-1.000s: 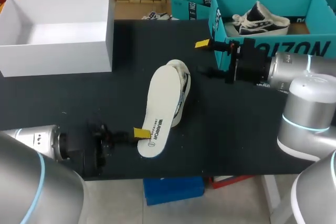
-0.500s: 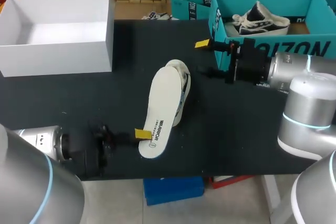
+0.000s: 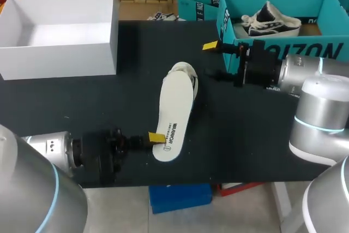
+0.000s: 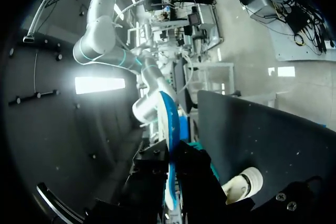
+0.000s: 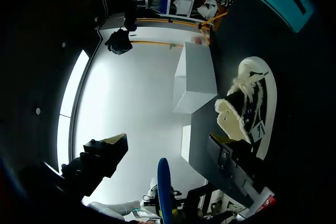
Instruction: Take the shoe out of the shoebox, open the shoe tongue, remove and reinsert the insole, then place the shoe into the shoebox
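Observation:
A white shoe (image 3: 189, 78) with a black side stripe lies in the middle of the black table (image 3: 82, 102). A white insole (image 3: 174, 114) covers most of it in the head view. My left gripper (image 3: 157, 137) is shut on the insole's near end, with its far end over the shoe. In the left wrist view the insole (image 4: 169, 129) shows edge-on with a blue underside, pinched in my left gripper (image 4: 170, 157). My right gripper (image 3: 214, 59) stands open to the right of the shoe, holding nothing. In the right wrist view the shoe (image 5: 252, 106) lies ahead of the open gripper (image 5: 165, 145).
An open, empty white box (image 3: 60, 31) stands at the back left, seen also as the white box (image 5: 197, 82) beyond the shoe. A teal shoebox (image 3: 283, 39) at the back right holds another shoe (image 3: 271, 19). Bare table lies between the white box and the shoe.
My left gripper has moved right along the front of the table, swinging the insole's near end with it. The insole now lies straighter over the shoe. The right arm has kept still.

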You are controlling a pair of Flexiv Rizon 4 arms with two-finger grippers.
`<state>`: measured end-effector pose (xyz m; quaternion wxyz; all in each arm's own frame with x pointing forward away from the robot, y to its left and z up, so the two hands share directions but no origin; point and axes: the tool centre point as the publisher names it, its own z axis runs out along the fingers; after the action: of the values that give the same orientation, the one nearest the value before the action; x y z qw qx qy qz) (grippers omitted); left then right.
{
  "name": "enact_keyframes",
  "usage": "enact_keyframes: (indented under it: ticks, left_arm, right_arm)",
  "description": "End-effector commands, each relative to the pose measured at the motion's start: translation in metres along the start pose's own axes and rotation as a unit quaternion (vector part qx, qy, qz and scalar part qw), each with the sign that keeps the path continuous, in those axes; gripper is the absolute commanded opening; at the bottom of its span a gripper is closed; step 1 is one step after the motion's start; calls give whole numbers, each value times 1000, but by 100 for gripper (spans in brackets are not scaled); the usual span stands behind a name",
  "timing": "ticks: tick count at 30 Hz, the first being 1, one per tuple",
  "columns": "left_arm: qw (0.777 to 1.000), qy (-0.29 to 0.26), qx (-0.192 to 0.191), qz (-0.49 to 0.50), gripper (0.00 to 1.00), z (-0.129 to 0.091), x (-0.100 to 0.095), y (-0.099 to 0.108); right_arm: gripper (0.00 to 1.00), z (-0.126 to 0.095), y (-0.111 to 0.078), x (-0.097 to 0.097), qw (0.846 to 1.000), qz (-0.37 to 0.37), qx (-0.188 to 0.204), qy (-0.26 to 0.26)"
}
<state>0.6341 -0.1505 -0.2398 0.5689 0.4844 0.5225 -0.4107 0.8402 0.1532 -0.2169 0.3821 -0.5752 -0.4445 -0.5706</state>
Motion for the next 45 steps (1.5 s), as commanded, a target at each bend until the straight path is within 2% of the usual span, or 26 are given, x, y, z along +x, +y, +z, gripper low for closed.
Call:
enact_keyframes:
  ticks: [1,11,20,31,40,45]
  left_arm:
    - [1000,4,-12,3,0,10,5,18]
    - [999,14,-34,0,0,9,20,69]
    - [999,25,-28,-2,0,22,32,93]
    - [999,40,-31,17,0,30,35,106]
    - [999,37,-32,12,0,31,36,106]
    - [999,37,-32,12,0,31,36,106]
  right_arm:
    - [100,2,-1,0,1000,0,-2,-1]
    - [100,2,-1,0,1000,0,-2,-1]
    - [100,2,-1,0,1000,0,-2,-1]
    - [100,2,-1,0,1000,0,-2,-1]
    - [100,2,-1,0,1000,0,-2,-1]
    - [100,10,1,-6,998,-3,53,-20]
